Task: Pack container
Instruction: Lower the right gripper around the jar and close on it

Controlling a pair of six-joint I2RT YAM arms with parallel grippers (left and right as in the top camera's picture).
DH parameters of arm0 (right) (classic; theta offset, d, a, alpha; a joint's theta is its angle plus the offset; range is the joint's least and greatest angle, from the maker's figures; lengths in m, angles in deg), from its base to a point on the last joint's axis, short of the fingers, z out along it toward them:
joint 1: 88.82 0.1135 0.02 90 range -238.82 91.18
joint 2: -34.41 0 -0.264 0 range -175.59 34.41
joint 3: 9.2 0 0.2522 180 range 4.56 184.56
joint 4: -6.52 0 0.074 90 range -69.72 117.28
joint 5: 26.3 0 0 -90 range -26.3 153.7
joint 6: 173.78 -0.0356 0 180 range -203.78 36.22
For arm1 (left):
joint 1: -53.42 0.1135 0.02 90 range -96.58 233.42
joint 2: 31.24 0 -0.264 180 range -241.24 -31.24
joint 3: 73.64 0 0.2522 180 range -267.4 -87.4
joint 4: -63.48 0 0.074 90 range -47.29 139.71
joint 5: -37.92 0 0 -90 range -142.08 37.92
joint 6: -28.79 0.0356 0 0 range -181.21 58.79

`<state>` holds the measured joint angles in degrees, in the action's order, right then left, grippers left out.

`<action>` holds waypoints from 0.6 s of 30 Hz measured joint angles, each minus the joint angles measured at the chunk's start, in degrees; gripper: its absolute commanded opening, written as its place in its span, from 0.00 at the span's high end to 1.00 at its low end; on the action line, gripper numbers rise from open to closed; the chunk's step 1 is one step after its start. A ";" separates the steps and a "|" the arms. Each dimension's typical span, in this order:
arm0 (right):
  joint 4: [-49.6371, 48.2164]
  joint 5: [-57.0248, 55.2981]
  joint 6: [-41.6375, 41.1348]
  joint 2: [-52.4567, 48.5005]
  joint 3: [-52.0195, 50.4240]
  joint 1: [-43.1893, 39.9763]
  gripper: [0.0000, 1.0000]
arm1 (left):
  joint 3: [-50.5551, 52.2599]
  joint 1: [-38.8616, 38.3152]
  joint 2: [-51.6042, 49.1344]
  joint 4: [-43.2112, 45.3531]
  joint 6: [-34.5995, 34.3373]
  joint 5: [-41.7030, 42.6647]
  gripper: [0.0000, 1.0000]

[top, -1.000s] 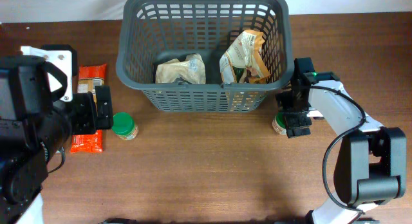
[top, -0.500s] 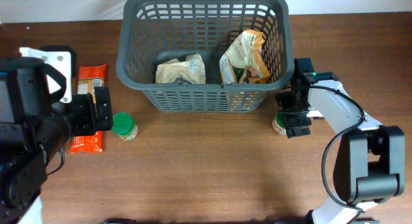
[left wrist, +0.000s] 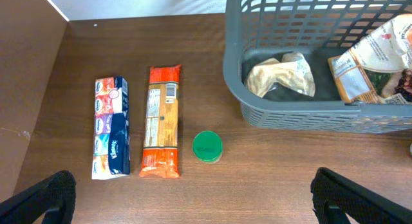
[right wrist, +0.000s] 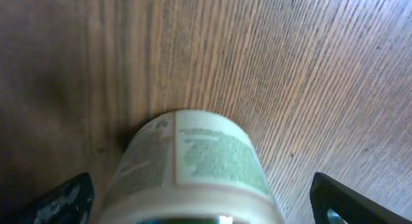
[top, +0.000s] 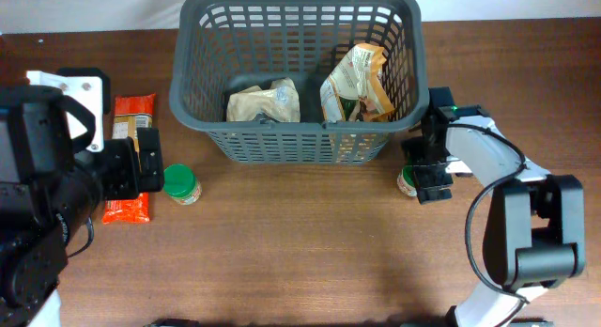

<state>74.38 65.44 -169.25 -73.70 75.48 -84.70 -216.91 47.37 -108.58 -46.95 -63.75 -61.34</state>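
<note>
The container (top: 293, 145), a dark grey slotted basket, stands at the table's far middle and also shows in the left wrist view (left wrist: 302, 116). Inside it lie a beige bag (top: 263, 103) and a tan printed pouch (top: 357, 83). My right gripper (top: 427, 172) hangs open by the basket's right front corner, straddling a small jar with a green label (right wrist: 193, 163), its fingers (right wrist: 351, 201) apart from the jar's sides. My left gripper (left wrist: 193, 208) is open and empty, high above the table in front of a green-lidded jar (left wrist: 207, 147).
An orange packet (left wrist: 161, 121) and a blue-and-white tissue pack (left wrist: 111, 127) lie side by side left of the green-lidded jar (top: 181, 183). The left arm (top: 47, 195) covers part of them from overhead. Bare brown table (top: 300, 252) stretches along the front.
The right arm's elbow has shifted slightly to the left. The right gripper has lowered slightly; the left gripper and all the objects stay where they were.
</note>
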 measured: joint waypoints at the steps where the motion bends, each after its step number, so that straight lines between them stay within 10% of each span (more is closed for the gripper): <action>1: 0.02 0.00 -0.07 -0.35 -0.02 0.00 0.01 | 0.00 0.00 0.00 0.00 0.00 0.00 0.01; 10: -0.22 0.00 -0.02 -1.16 -0.33 0.00 0.03 | 0.00 0.00 0.00 0.00 0.00 0.00 0.01; 18: -0.24 0.00 -0.02 -1.16 -0.35 0.00 0.62 | 0.00 0.00 0.00 0.00 -0.02 0.00 0.01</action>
<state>74.14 65.44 -169.28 -74.86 75.13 -84.70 -216.91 47.37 -108.58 -46.95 -63.78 -61.34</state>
